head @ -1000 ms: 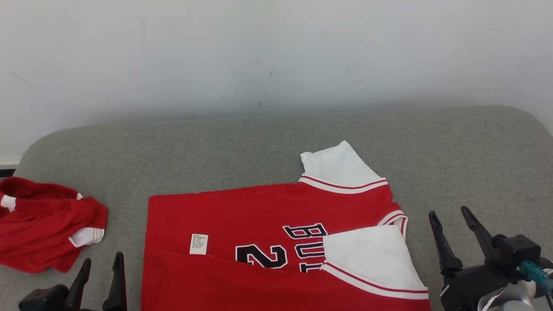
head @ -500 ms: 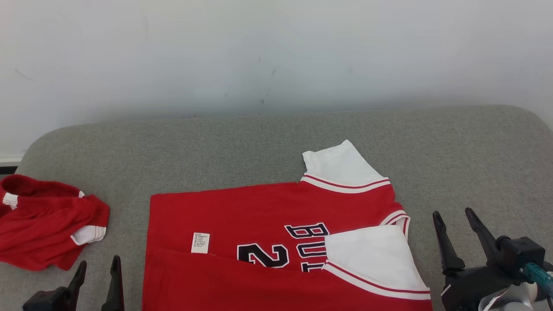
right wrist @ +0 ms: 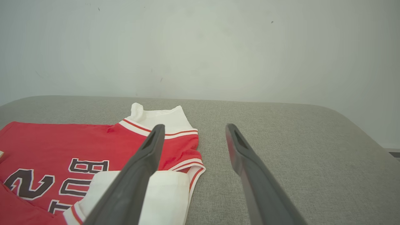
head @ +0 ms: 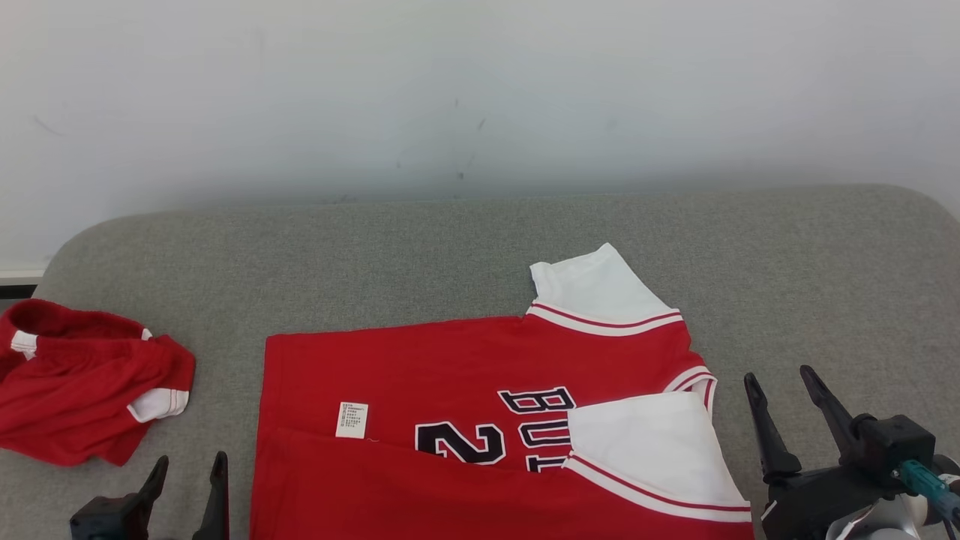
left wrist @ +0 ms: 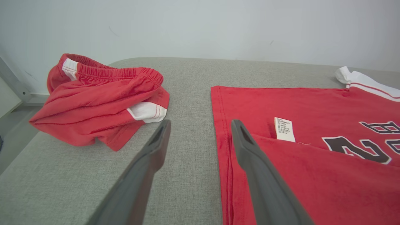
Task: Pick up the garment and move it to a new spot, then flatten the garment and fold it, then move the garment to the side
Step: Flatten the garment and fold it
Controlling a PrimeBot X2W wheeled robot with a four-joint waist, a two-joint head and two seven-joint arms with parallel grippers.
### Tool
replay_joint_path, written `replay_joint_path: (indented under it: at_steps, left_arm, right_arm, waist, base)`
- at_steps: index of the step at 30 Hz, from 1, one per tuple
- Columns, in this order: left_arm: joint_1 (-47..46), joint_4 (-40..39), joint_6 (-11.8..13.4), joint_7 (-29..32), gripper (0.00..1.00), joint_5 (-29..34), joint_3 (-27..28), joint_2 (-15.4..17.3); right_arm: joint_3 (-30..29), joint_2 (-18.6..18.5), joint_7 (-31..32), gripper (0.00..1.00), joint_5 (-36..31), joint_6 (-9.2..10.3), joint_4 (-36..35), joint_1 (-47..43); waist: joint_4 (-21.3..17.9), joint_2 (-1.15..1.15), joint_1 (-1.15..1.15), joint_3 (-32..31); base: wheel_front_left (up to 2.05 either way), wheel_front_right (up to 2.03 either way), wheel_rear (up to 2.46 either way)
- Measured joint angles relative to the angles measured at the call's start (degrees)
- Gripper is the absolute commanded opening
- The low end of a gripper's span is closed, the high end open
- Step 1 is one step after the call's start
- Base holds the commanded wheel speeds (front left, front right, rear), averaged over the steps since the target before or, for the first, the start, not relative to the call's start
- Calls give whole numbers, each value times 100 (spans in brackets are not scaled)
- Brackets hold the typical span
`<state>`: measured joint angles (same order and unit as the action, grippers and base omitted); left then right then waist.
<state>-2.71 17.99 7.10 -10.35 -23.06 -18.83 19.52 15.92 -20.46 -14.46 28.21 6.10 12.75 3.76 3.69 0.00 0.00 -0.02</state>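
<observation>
Nothing much has shifted: left tool (head: 190, 459) and right tool (head: 776, 373), both open, flank the half-folded jersey (head: 450, 360); next, probably grip its ends.

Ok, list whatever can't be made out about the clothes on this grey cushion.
- Red and white fabric jersey: near hem cut off by the head view's bottom edge.
- Black lettering: its end is covered by the folded white sleeve, in head and right wrist views.
- Small white care label: print too small to read.
- Crumpled red shorts: own folds hide most of the surface.
</observation>
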Motion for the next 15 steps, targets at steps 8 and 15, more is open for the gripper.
replay_joint_path:
  at_steps: [8, 15]
  left_arm:
    - [-602, 23, -143, 315, 100, -8, -66, 176]
    - [-1304, 336, -403, 699, 100, -51, -127, 232]
  right_arm:
    - [35, -23, 1, 100, -18, -9, -49, 14]
    - [94, -44, 41, 100, -103, -24, -205, 59]
  waist:
    - [-29, 0, 0, 124]
    - [-106, 0, 0, 327]
  base:
    - [0, 0, 0]
    - [0, 0, 0]
